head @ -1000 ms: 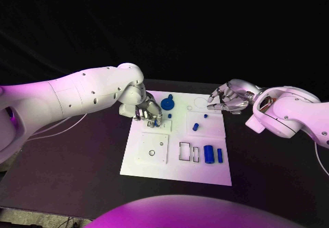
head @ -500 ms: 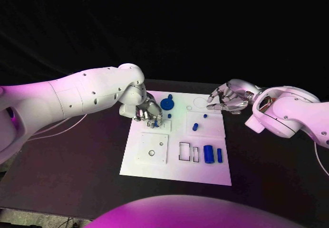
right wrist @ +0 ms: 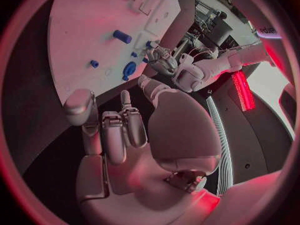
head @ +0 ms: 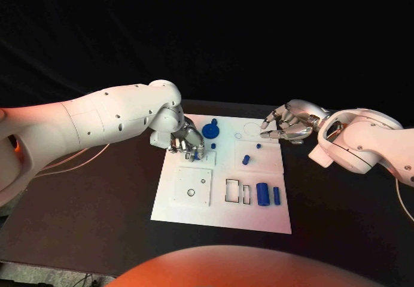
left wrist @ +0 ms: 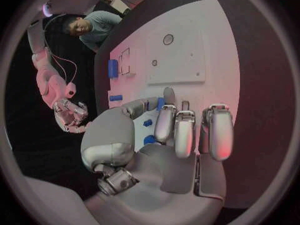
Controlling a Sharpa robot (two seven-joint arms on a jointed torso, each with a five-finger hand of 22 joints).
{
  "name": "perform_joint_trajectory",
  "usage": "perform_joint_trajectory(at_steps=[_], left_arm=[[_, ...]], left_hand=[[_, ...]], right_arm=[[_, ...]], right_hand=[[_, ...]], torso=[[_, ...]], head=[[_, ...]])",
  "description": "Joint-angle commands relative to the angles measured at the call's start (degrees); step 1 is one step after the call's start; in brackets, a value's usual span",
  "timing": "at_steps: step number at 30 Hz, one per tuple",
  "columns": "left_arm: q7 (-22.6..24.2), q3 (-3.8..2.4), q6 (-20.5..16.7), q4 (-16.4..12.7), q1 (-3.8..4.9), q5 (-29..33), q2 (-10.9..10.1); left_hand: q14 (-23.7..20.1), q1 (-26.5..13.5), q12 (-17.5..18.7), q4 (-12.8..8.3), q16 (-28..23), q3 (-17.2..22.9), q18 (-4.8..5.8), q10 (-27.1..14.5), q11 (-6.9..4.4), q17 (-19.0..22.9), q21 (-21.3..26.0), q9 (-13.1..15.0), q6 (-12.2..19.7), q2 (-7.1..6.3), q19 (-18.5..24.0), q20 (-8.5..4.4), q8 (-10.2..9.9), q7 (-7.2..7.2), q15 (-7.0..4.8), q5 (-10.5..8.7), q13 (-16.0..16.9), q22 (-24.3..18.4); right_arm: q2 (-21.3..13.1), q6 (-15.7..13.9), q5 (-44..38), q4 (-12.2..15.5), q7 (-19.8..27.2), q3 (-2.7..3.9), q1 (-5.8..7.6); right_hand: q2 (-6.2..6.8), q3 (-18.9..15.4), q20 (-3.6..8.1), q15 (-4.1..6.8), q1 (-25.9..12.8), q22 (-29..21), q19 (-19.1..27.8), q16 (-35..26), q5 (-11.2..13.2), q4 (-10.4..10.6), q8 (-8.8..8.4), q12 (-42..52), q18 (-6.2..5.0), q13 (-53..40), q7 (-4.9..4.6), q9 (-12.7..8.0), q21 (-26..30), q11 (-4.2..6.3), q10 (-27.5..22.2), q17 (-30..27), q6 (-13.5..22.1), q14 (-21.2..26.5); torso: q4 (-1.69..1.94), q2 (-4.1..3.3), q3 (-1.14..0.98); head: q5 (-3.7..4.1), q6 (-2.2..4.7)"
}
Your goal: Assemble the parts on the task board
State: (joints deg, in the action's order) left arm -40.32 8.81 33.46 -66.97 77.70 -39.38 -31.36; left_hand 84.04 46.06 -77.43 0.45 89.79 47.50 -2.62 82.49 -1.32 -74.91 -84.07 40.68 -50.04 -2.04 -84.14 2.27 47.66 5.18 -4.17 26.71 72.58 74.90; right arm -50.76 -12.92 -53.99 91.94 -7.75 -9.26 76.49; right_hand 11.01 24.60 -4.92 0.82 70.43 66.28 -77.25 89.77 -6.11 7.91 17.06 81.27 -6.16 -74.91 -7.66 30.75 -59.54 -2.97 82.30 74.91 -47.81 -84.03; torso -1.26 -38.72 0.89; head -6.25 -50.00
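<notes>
Several blue parts [head: 262, 194] lie on the task board [head: 259, 218].

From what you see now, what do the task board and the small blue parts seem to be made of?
The task board looks like matte white plastic: flat, no glare, clean-cut recesses. The blue parts look like moulded or printed plastic, evenly coloured with a slight sheen. Neither is certain.

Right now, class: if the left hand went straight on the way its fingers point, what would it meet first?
Probably the small blue part at the left hand's fingertips, on the task board; contact is unclear.
</notes>
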Motion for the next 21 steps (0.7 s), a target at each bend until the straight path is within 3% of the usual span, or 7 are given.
perform_joint_trajectory(at_steps=[1,13,16,21], left_arm=[[0.3,0.01,0.7,-0.2,-0.09,0.9,0.2],[0.2,0.01,1.2,0.8,-0.10,0.6,0.8],[0.1,0.02,2.0,1.2,-0.12,0.7,1.1],[0.0,0.04,2.4,1.9,-0.18,0.8,1.6]], left_hand=[[6.0,1.2,-0.4,-7.5,0.2,7.2,0.88,1.5,-0.99,-15.1,-0.3,0.1,-4.4,1.62,-1.5,-0.42,-0.3,-3.97,-0.39,0.39,0.1,10.3],[6.0,0.9,-0.2,-7.4,0.2,7.1,0.86,1.4,-1.00,-15.1,-0.2,0.6,-4.4,1.94,-1.5,-0.46,-0.5,-3.97,-0.43,-0.39,-0.1,10.3],[6.0,0.7,0.0,-7.4,0.2,6.9,0.81,1.3,-0.97,-15.1,0.0,1.4,-4.2,2.36,-1.4,-0.47,-1.0,-3.93,-0.44,-1.74,-0.3,10.2],[6.0,0.6,0.2,-7.4,0.2,6.9,0.79,1.2,-0.94,-15.1,0.0,1.7,-4.1,2.52,-1.3,-0.47,-1.2,-3.89,-0.43,-2.32,-0.5,10.1]], right_arm=[[0.0,0.5,-0.5,0.1,0.4,-0.01,-0.04],[0.0,0.5,-0.5,0.1,0.4,-0.01,-0.05],[0.0,0.5,-0.5,0.1,0.5,-0.01,-0.06],[0.0,0.5,-0.5,0.1,0.5,-0.01,-0.09]], right_hand=[[0.53,0.2,-0.03,0.21,0.2,0.0,0.3,0.1,-0.4,0.3,0.40,-0.2,-0.68,-4.1,-0.01,0.1,0.2,-0.02,-0.5,14.8,0.4,-5.9],[0.53,0.2,-0.03,0.21,0.2,0.0,0.3,0.1,-0.4,0.3,0.40,-0.2,-0.68,-4.1,-0.01,0.1,0.2,-0.02,-0.5,14.8,0.4,-5.9],[0.53,0.2,-0.03,0.21,0.2,0.0,0.3,0.1,-0.4,0.3,0.40,-0.2,-0.68,-4.1,-0.01,0.1,0.2,-0.02,-0.5,14.8,0.4,-5.9],[0.53,0.2,-0.03,0.21,0.2,0.0,0.3,0.1,-0.4,0.3,0.40,-0.2,-0.68,-4.1,-0.01,0.1,0.2,-0.02,-0.5,14.8,0.4,-5.9]], torso=[[-0.06,-0.03,0.03],[0.00,0.03,0.00],[-0.02,0.00,0.03],[-0.04,0.06,-0.02]], head=[[0.08,0.00],[0.16,0.00],[0.14,0.00],[0.15,0.00]])
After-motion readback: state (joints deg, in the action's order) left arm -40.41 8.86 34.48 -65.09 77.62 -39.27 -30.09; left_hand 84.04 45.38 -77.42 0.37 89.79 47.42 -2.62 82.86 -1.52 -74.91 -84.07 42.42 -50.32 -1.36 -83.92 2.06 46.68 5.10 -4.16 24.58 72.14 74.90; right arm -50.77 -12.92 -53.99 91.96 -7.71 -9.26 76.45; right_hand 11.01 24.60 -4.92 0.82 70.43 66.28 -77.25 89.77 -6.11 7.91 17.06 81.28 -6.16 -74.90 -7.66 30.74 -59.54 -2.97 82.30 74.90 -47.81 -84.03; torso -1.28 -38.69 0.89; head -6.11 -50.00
